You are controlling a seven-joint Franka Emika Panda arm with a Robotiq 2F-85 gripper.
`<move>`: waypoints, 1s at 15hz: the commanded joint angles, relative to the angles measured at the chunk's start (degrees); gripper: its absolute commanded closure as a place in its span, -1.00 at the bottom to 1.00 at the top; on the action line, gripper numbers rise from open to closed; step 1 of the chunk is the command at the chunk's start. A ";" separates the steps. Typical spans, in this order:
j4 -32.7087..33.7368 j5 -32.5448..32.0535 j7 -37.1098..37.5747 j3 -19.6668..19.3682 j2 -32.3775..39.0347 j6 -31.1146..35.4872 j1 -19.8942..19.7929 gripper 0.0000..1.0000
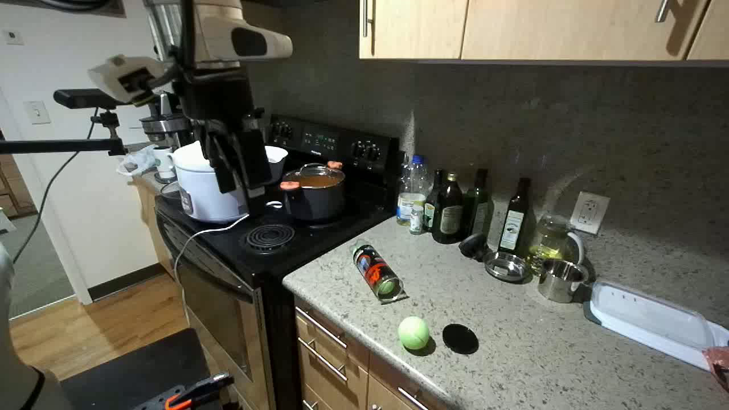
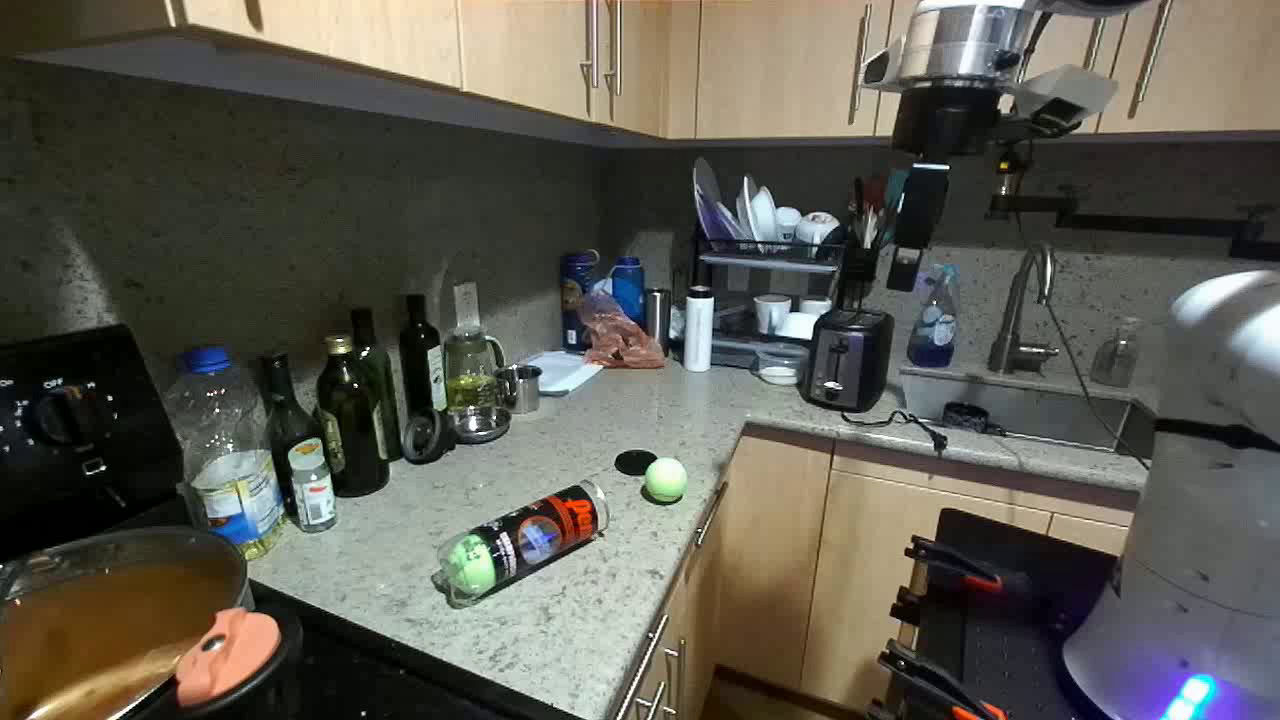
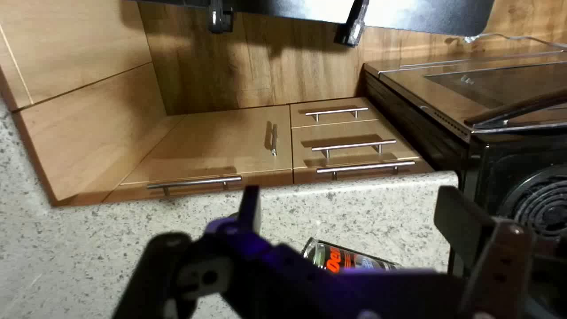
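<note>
Clear cylindrical plastic tube [image 1: 376, 270] with black-and-red label, on its side near the black coil-burner stove [image 1: 316, 242].
On the grey speckled stone surface [image 1: 529, 353], with a green ball [image 2: 472, 565] visible inside. Farther from the stove, a loose, fuzzy pale-green tennis ball [image 1: 414, 333], then a flat, round black disc [image 1: 460, 339]. By the stove's rear corner, dark-green glass bottles [image 1: 449, 210]. Higher than the stove, a black two-fingered claw [image 3: 349, 206], spread wide, well apart from the tube.
</note>
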 commanded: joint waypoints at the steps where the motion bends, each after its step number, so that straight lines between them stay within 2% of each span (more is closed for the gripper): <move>1: 0.14 0.21 -0.20 0.23 0.06 -0.13 -0.31 -1.00; 7: 3.42 3.23 -1.52 -1.57 10.30 -0.14 0.61 -1.00; 15: 8.77 7.55 -8.94 -1.70 25.17 2.38 3.07 -1.00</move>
